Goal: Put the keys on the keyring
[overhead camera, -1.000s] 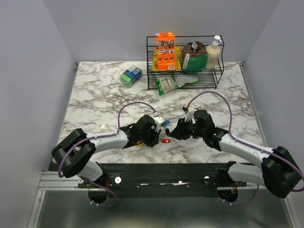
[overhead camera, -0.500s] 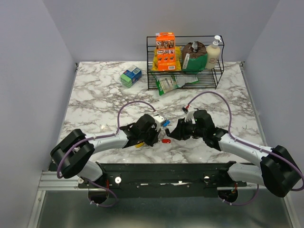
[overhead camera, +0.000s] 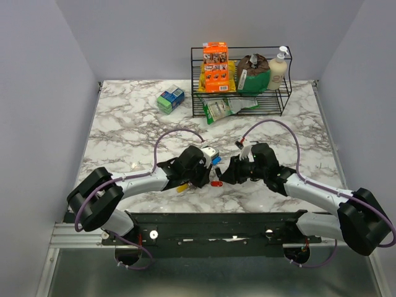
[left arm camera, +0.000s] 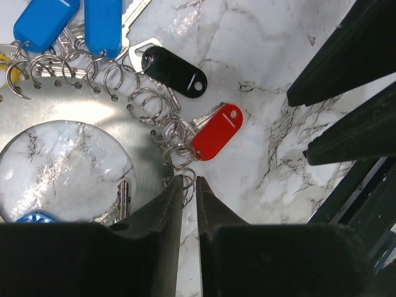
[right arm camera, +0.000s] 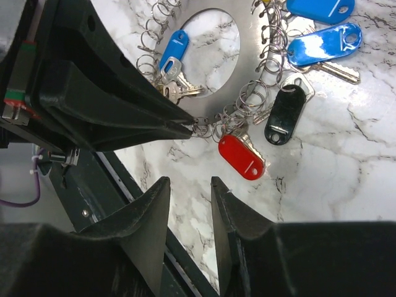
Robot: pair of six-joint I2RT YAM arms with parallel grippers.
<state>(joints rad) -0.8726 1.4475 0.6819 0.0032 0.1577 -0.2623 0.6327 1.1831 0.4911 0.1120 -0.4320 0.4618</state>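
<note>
Left claw [left arm camera: 187,184] is slightly open at the keyring [left arm camera: 74,105], its coiled edge right at the fingertips. Right claw [right arm camera: 189,189] is released with nothing between its fingers. The red key [right arm camera: 242,158] lies just ahead of it, the black key [right arm camera: 284,114] beyond, and the blue keys [right arm camera: 325,40] farther out. Whether the red one is already hooked on, I can't tell. My read: the right claw should take the red key by its plastic head, leave the hole free, and feed it onto a coil with the left bracing the ring, no tugging. Underneath is a marble table [overhead camera: 124,130]. Far back stand a wire rack [overhead camera: 286,93] of groceries and a small box [overhead camera: 170,99], with grey walls around.
</note>
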